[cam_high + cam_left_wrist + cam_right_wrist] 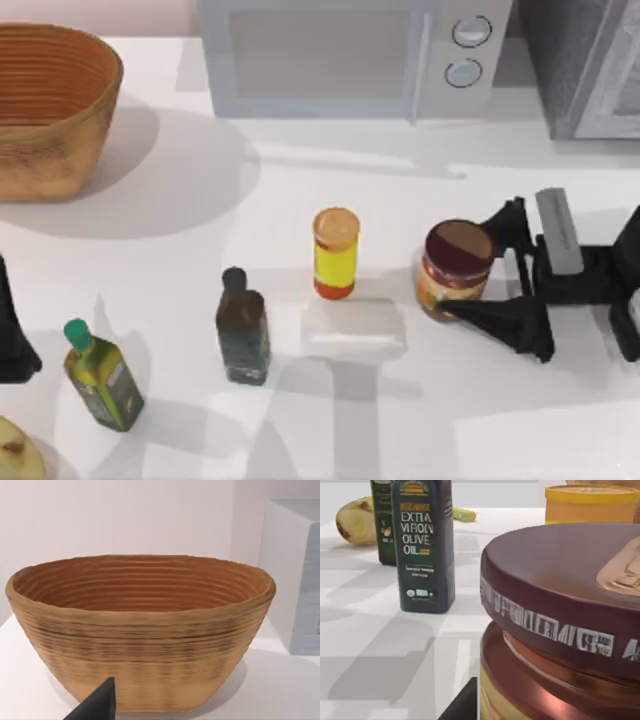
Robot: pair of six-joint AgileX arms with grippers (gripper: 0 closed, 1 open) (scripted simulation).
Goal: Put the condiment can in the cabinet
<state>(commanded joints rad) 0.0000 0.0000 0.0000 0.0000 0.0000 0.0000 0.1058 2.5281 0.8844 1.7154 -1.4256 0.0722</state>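
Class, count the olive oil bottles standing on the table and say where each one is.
2. The green-capped bottle stands near the table's front left; the dark-capped bottle stands to its right, left of the yellow container.

White table (180,240) bears basket (50,105), microwave (350,55), condiment can (456,268) (bottles too).

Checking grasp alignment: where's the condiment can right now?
In the top view the condiment can stands right of table centre, just right of the yellow container, gripped between the fingers of the right gripper; the cabinet is at far right.
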